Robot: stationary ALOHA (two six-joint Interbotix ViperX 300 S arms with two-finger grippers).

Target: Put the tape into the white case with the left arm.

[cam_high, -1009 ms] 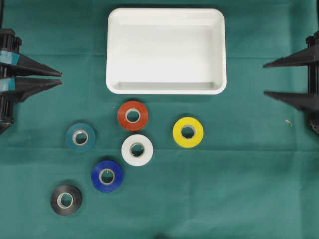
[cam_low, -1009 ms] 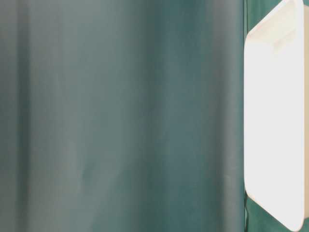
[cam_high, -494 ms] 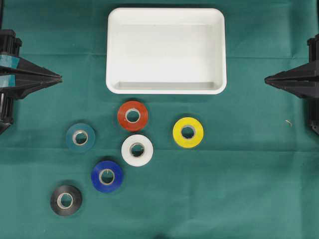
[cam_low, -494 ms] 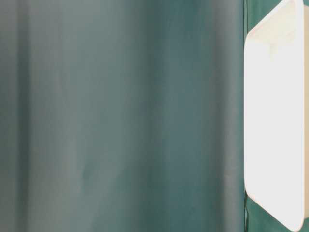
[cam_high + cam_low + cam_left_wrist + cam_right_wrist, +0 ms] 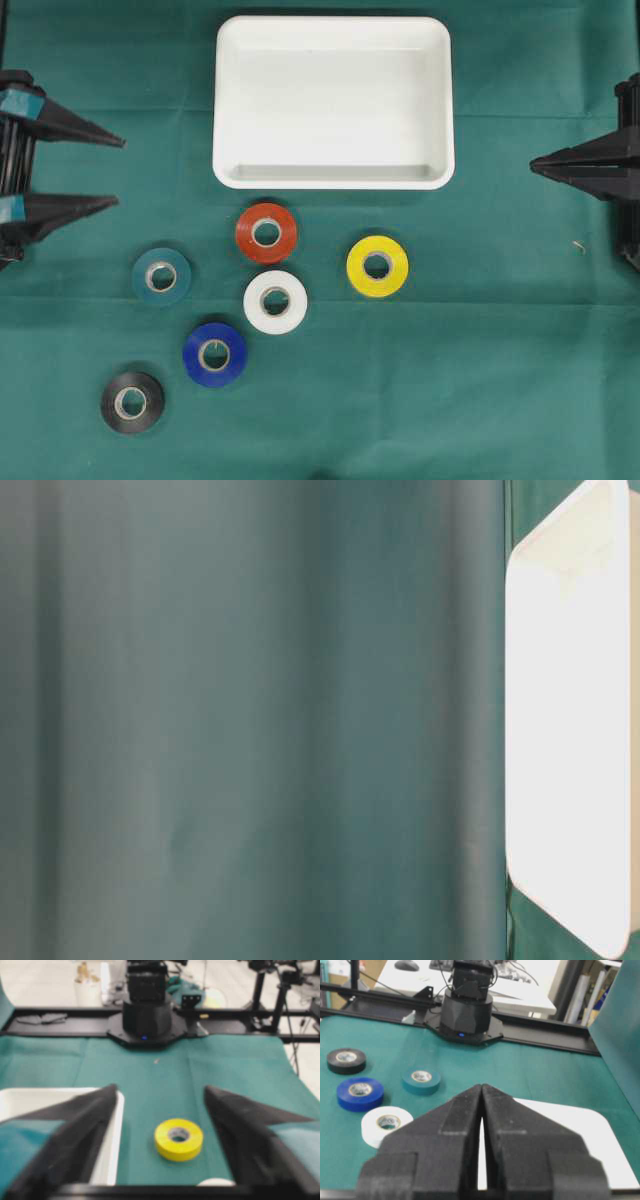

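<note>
White case (image 5: 333, 175) at the far middle of the green worktop (image 5: 480, 380), flat, open side up, long axis running left to right in the overhead view, nothing inside. Six tape rolls lying flat in front of it, holes up, so no long axis to note: red tape (image 5: 266, 233) just in front of the case's near rim, white tape (image 5: 275, 301) right below it and nearly touching, yellow tape (image 5: 377, 266) off to the right, teal tape (image 5: 162, 276) to the left, blue tape (image 5: 214, 353) and black tape (image 5: 132, 402) trailing toward the near left corner. Left gripper (image 5: 118, 172) at the left edge, teal-banded fingers spread wide and pointing toward the middle, holding nothing, well apart from every roll. Right gripper (image 5: 532, 163) at the right edge, fingers pressed together, nothing between them, pointing inward. From the left wrist, yellow tape centred between the spread fingers, case rim at left. Table-level view blurred: only green cloth and a white case edge.
</note>
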